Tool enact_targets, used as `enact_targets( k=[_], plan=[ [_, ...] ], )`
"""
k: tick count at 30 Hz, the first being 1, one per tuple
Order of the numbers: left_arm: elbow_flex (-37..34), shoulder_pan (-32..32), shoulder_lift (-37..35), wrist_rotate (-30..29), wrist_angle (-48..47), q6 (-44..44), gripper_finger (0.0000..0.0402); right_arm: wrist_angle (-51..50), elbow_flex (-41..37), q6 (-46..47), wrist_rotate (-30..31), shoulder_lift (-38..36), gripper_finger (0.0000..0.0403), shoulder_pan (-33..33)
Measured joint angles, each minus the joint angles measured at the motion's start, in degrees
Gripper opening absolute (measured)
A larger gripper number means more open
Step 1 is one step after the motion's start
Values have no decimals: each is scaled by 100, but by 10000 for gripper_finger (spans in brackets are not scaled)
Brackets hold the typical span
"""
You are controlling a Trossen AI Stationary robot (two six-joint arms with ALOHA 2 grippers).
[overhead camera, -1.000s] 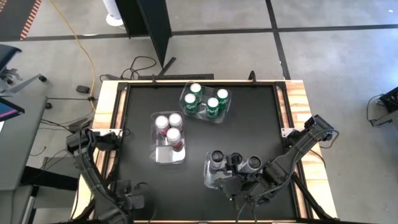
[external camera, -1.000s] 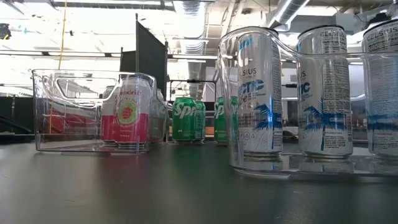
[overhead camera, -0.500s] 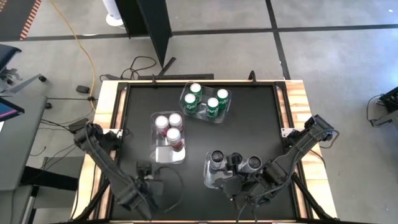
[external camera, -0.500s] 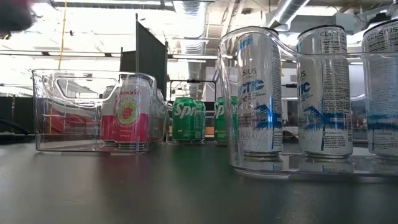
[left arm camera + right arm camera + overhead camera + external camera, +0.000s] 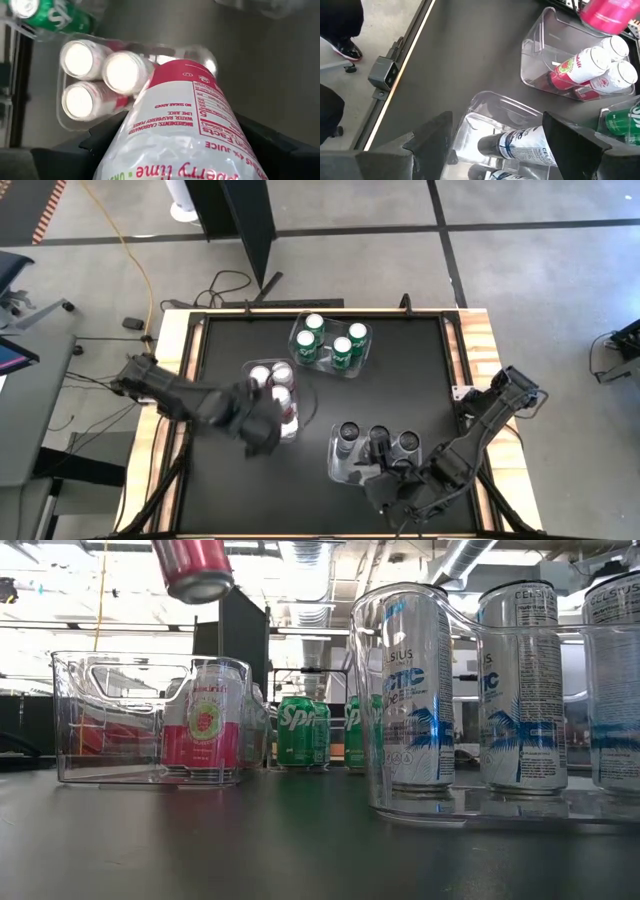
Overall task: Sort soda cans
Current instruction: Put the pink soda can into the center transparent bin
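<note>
My left gripper (image 5: 262, 430) is shut on a red-pink soda can (image 5: 190, 125). It hangs over the near end of a clear bin (image 5: 254, 430) that holds three red-pink cans (image 5: 272, 385) standing on their bases. The held can also shows high in the low view (image 5: 195, 565). Several green cans (image 5: 332, 343) stand in a far bin. My right gripper (image 5: 502, 142) is open above the near-right bin (image 5: 340, 465) of grey-topped cans (image 5: 378, 442), with nothing between its fingers. My left gripper pinches the can's side wall (image 5: 131, 140) between its two fingers (image 5: 95, 147), one on either side. The fingers come from above, slanting down toward the bin, and the can runs along them. The can is lifted clear, a little tilted, its free end (image 5: 200, 585) pointing down.
The black tabletop has wooden side rails (image 5: 170, 360). There is bare room along the table's left side and at its far right (image 5: 420, 380). A dark upright panel (image 5: 250, 225) stands beyond the far edge. A person's shoe (image 5: 344, 47) shows on the floor beside the table.
My left gripper has swung from the table's near-left corner upward, toward the far edge and toward the right. It now hangs over the red-pink bin with the can still in its fingers. The can has come into the top of the low view.
</note>
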Motion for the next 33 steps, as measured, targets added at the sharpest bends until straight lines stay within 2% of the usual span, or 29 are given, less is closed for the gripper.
enact_targets(
  k=[6, 8, 12, 25, 30, 33],
  plan=[
    [-1, 925, -2, 794, -1, 306, 302, -85, 0, 267, -1, 1, 326, 95],
    [-3, 1065, -2, 1030, 12, 517, 302, -110, 0, 369, 0, 1, 326, 148],
    [-52, 1083, -10, 1125, 34, 784, 302, -139, -1, 442, 0, 1, 326, 250],
    [-2086, 1010, -176, 1171, 206, 907, 302, -120, 0, 534, 72, 1, 326, 339],
    [-2907, 1219, -520, 1164, 1132, 940, 302, -111, 0, 538, 139, 1, 326, 341],
    [-3310, 1397, -708, 1145, 1375, 946, 302, -111, 0, 538, 144, 1, 326, 335]
  ],
)
